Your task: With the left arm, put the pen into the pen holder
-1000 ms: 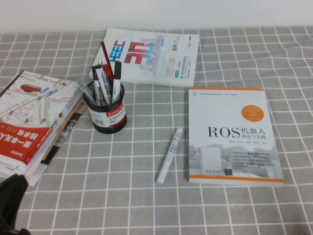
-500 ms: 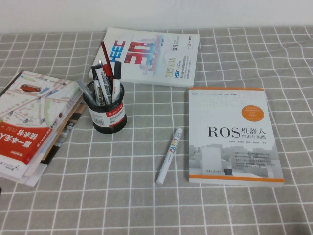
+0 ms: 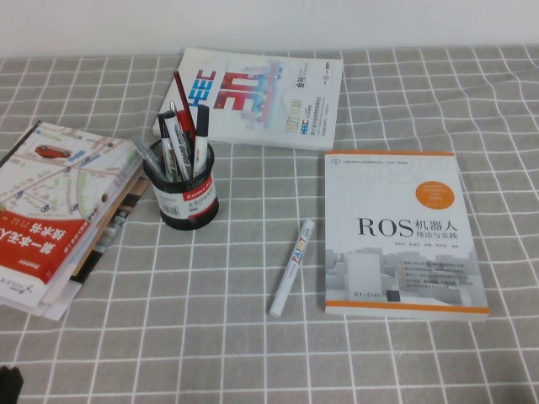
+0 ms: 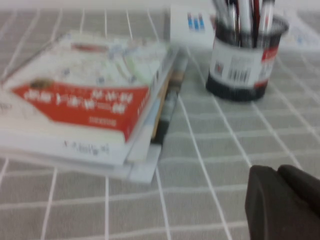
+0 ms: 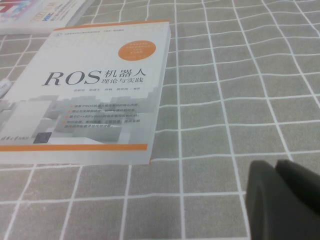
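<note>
1. Down at the near left corner of the table, the left gripper (image 4: 282, 200) has its jaws together with nothing between them; in the high view only a dark sliver of it shows at the bottom left edge (image 3: 7, 380).
2. Likewise, the right gripper (image 5: 285, 197) shows as a dark mass low over the checked cloth (image 5: 225, 90), on the near right side; whether its jaws are apart or together I cannot tell.
3. Just ahead of the left gripper lies a stack of books (image 4: 85, 105) with a red-and-white cover on top, on the left side of the table (image 3: 59, 210).
4. Beyond that stack stands the pen holder (image 3: 181, 189), a black mesh cup with a red-and-white label, upright (image 4: 240, 65).
5. Inside it, the pen (image 3: 200, 139) stands nearly upright with its black cap up, among other pens and a thin red pen (image 3: 182, 94); it is well apart from the left gripper.
6. Near the middle, an all-white marker (image 3: 292, 267) with coloured lettering lies on the cloth, just beside the ROS book (image 3: 396, 231).
7. Farther back lies a magazine (image 3: 265, 94), flat behind the holder.
</note>
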### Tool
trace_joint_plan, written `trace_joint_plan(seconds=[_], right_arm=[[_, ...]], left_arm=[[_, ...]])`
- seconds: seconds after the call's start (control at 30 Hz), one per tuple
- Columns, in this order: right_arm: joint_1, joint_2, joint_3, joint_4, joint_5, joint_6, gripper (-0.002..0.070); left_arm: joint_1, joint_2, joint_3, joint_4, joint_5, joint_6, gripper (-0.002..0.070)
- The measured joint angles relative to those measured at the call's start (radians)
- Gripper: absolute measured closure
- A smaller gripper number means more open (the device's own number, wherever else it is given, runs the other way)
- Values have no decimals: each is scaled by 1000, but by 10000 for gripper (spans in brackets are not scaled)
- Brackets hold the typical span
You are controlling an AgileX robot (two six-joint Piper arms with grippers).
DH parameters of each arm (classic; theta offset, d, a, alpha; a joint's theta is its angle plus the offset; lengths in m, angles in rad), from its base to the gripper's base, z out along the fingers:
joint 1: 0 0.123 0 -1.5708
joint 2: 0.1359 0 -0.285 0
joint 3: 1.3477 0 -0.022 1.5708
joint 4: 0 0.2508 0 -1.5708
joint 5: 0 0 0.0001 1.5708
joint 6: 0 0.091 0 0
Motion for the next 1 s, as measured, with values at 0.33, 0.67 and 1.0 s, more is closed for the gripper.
trace_joint_plan(seconds=[0.33,0.67,1.0], right_arm=[[0,0,0,0,0,0,691],[0,0,0,0,0,0,691],[0,0,0,2,0,0,691]], left_arm=[[0,0,2,38,50,6,677],[0,0,2,40,54,8,677],[0,0,2,40,54,9,677]])
